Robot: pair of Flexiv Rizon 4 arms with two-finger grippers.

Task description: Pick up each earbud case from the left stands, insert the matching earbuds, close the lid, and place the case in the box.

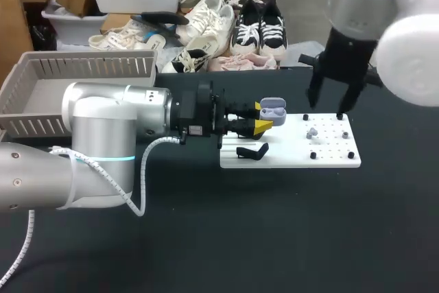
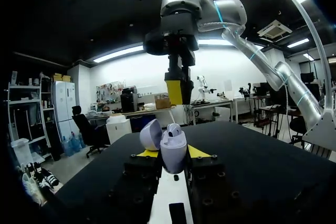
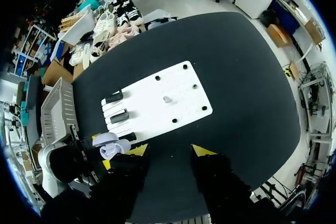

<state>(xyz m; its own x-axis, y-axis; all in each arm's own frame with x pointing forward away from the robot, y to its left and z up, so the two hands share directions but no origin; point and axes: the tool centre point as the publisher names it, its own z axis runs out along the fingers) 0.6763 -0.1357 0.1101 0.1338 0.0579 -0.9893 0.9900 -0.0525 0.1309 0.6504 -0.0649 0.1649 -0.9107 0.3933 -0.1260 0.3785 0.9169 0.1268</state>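
My left gripper (image 1: 264,121) is shut on a lavender earbud case (image 1: 272,109), held just above the near-left part of the white board (image 1: 288,152). In the left wrist view the case (image 2: 172,151) stands upright between the yellow-tipped fingers with its lid (image 2: 151,134) swung open. A small grey earbud (image 1: 312,132) rests on the board among black pegs. My right gripper (image 1: 327,106) hangs open over the board's far edge, well above it. Seen from the right wrist, that gripper (image 3: 169,151) holds nothing and looks down on the earbud (image 3: 167,98) and the case (image 3: 110,146).
A grey slatted basket (image 1: 41,77) stands at the table's back left. Black stands (image 1: 252,151) sit on the board's left side, three of them (image 3: 119,115) visible from the right wrist. Black tabletop (image 1: 274,238) surrounds the board.
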